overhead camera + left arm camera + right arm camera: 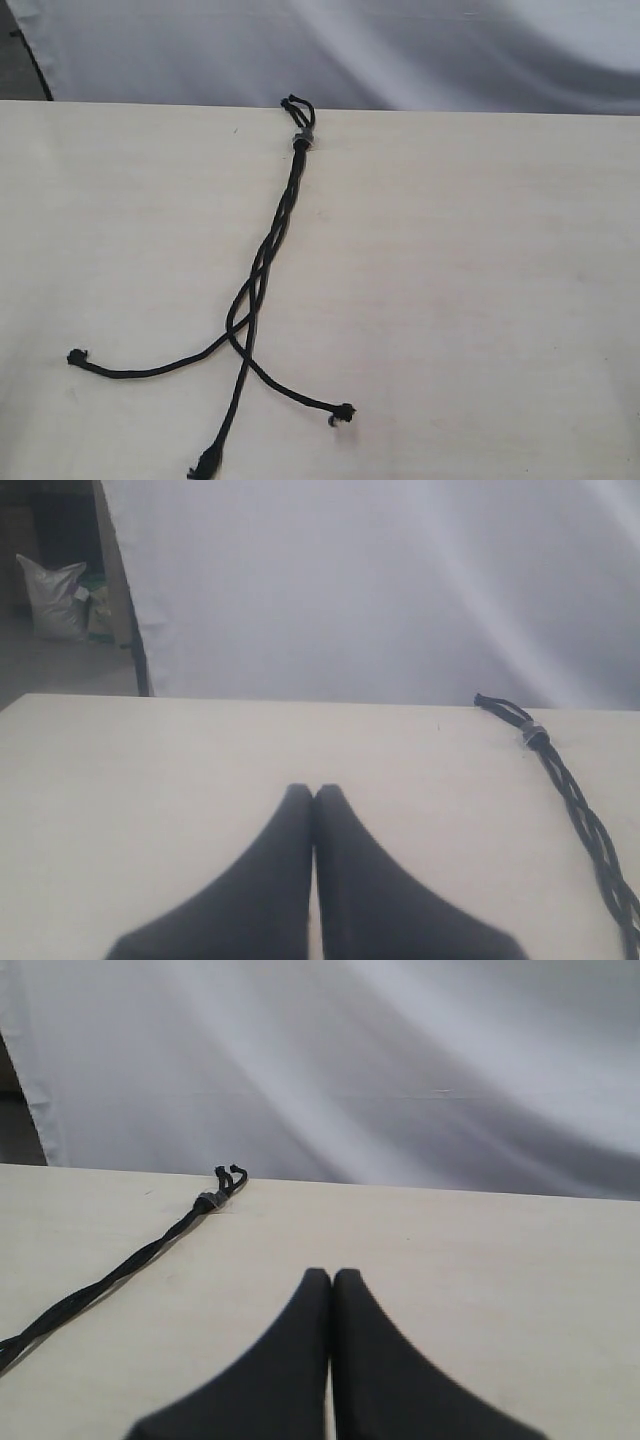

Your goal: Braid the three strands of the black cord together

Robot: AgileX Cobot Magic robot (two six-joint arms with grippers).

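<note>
The black cord [272,245] lies on the pale surface [480,300]. Its grey band [303,141] sits at the far edge of the surface, close to the white cloth [420,50] hanging behind. Just past the band, short loops [298,105] poke over that edge. On the near side of the band the three strands [285,215] run loosely twisted around one another, then come apart well down from the band. One strand curves away to the left of the band's line and ends in a frayed knot [76,357]. Another carries on almost straight from the band to a knot [205,463] at the lower border of the exterior view. The third crosses the others and ends in a knot [345,411] to the right of the band's line; which strand lies on top at the crossing I cannot tell

The left gripper [314,792] has its jaws pressed together with nothing between them, over bare surface well apart from the band. The right gripper [332,1276] is the same, jaws together and empty, also well apart from the band and touching no strand
</note>
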